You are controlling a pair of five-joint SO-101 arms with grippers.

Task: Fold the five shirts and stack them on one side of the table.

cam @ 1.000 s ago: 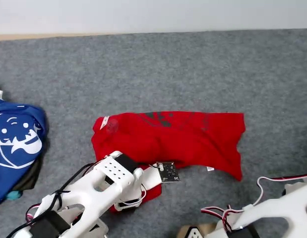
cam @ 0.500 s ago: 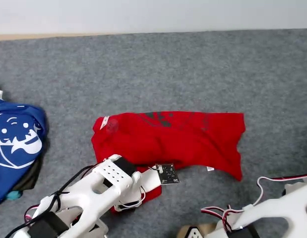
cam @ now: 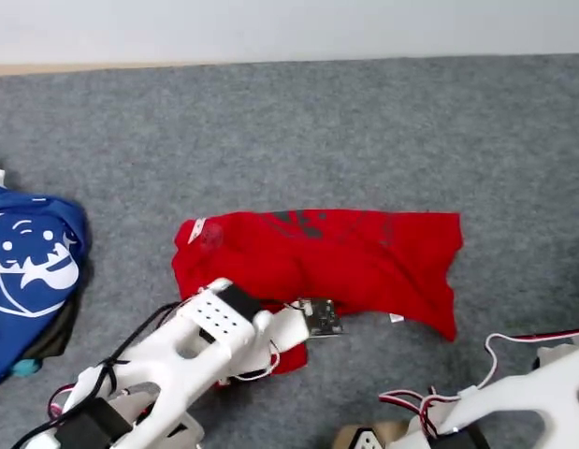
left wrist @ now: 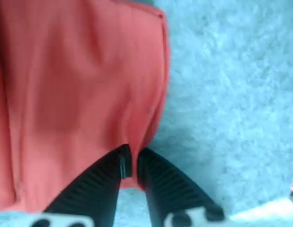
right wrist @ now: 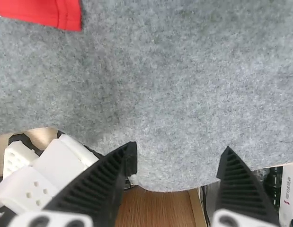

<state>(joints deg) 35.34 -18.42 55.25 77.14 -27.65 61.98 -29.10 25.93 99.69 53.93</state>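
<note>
A red shirt lies partly folded across the middle of the grey table. The left arm sits over its near left corner. In the left wrist view my left gripper is shut on a fold of the red shirt at its hem. A folded blue shirt with a white print rests at the table's left edge on darker cloth. The right arm stays at the near right corner, and my right gripper stands open over bare felt, with a corner of the red shirt beyond it.
The grey felt table is bare behind the red shirt and to its right. The table's near edge lies just under the right gripper, with a wooden floor below. A pale wall borders the far side.
The left arm has shifted slightly forward, and its gripper has just shut on the near left corner of the red shirt. The right arm has not moved.
</note>
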